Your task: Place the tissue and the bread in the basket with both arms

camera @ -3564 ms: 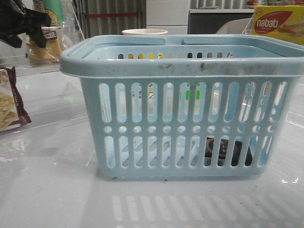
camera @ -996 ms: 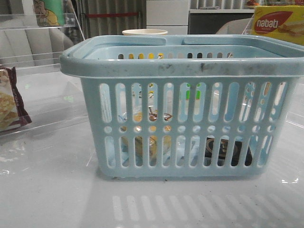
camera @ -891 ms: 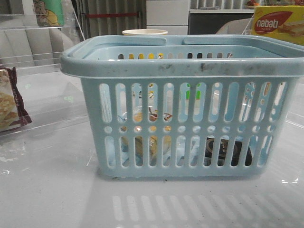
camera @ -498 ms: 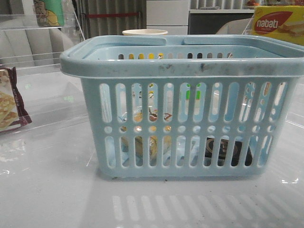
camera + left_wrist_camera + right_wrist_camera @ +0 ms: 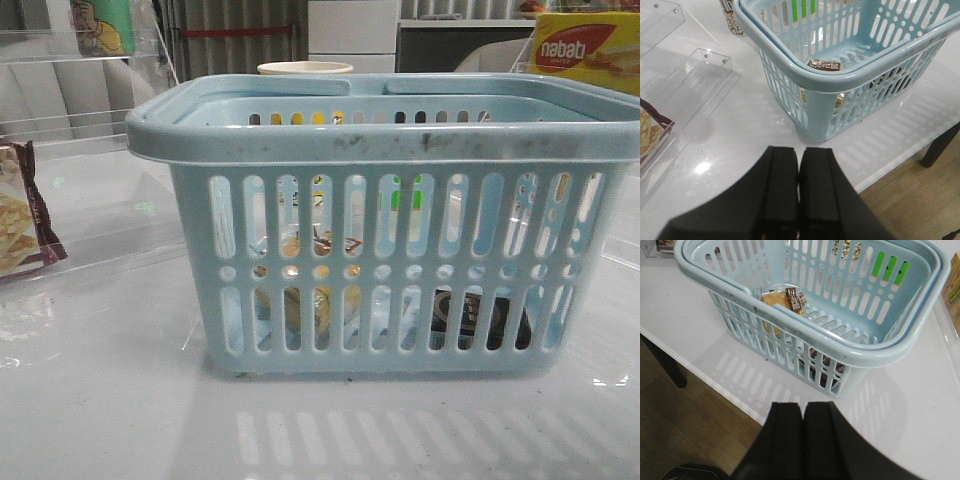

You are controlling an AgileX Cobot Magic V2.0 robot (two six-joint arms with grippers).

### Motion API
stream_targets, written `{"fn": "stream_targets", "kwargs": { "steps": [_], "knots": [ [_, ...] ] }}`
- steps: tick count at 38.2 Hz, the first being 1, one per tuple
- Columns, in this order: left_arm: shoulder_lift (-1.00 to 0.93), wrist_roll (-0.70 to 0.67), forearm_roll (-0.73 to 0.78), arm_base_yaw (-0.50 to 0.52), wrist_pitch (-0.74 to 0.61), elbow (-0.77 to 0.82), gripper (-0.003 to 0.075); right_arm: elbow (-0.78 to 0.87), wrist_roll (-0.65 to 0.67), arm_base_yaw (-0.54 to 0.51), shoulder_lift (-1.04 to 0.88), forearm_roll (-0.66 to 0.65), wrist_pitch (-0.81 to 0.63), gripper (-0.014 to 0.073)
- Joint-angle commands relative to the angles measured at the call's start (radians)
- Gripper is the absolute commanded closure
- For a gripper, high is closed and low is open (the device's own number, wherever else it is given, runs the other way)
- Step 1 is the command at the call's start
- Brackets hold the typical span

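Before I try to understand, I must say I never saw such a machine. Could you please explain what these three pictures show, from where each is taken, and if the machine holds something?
This is a robot with two arms, each ending in a two-finger gripper. One picture looks forward over a white table. The other two come from cameras on the arms' wrists, so the black shapes at the bottom are the left gripper and the right gripper. Both have their fingers pressed together and hold nothing.

On the table stands a light blue basket. Through its slots you can see the bread in a clear packet and the black tissue pack, both inside already. Outside the basket are a cracker packet on the left, a yellow nabati box at the back right, and a pale cup behind the basket.
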Motion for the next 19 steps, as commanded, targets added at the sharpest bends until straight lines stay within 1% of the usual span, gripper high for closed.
{"fn": "stream_targets", "kwargs": {
  "steps": [1, 15, 16, 19],
  "knots": [
    [0.003, -0.009, 0.002, -0.008, -0.085, -0.028, 0.0625, -0.026, -0.01, 0.0, 0.005, 0.006, -0.066, 0.0538],
    [0.003, -0.009, 0.002, -0.008, -0.085, -0.028, 0.0625, -0.026, -0.01, 0.0, 0.005, 0.006, -0.066, 0.0538],
    [-0.014, -0.009, 0.021, -0.008, -0.1, -0.022, 0.0625, -0.026, -0.01, 0.0, 0.005, 0.006, -0.066, 0.0538],
    [-0.059, -0.007, 0.041, 0.032, -0.111, -0.007, 0.0625, -0.026, -0.01, 0.0, 0.005, 0.006, -0.066, 0.0538]
  ]
}}
